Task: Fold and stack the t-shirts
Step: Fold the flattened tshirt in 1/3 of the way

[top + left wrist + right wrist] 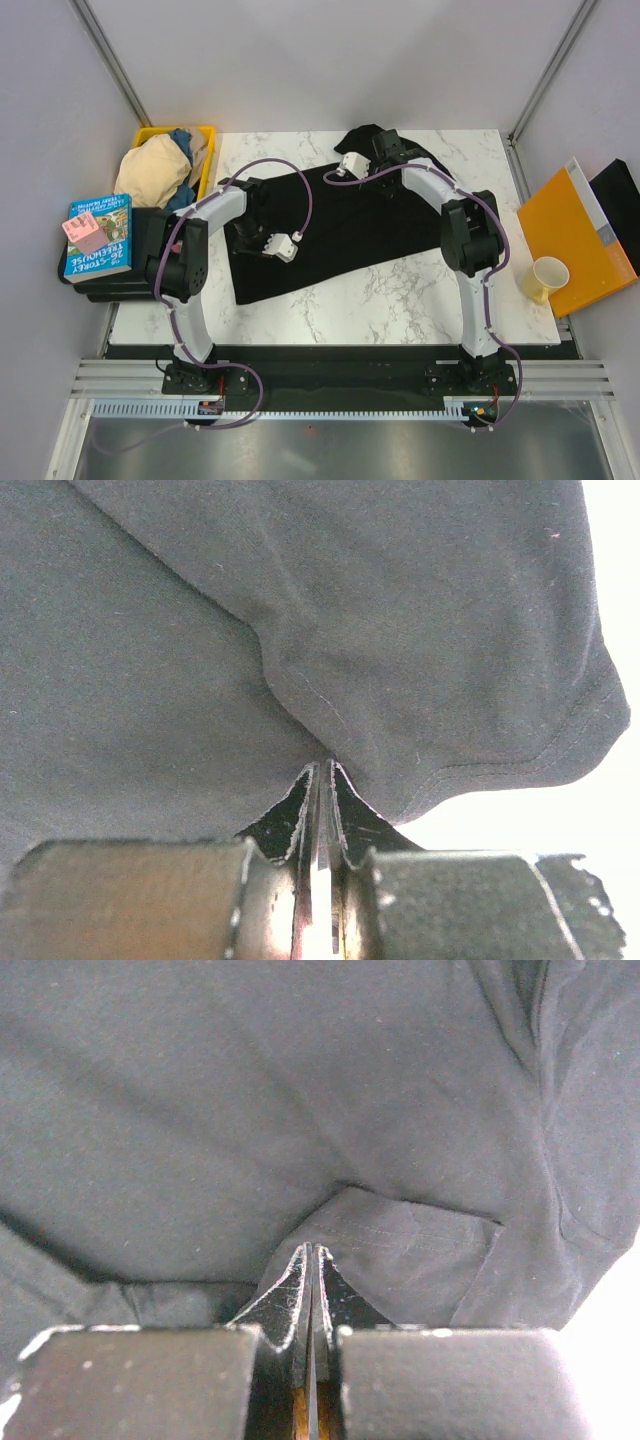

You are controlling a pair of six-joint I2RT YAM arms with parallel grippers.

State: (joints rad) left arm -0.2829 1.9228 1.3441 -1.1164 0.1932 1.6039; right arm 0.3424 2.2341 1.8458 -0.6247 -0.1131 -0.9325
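Observation:
A black t-shirt (340, 225) lies spread across the marble table (400, 300). My left gripper (244, 238) is at the shirt's left edge. In the left wrist view it (322, 765) is shut on a pinch of the black fabric (200, 660), with a stitched hem to its right. My right gripper (373, 142) is at the shirt's far edge, where the cloth bunches up. In the right wrist view it (312, 1247) is shut on a hemmed fold of the shirt (250, 1100).
A yellow bin (205, 135) with beige and blue clothes stands at the back left. Books (98, 235) lie left of the table. An orange folder (570, 235), a yellow cup (545, 278) and a black item (620, 195) sit at the right.

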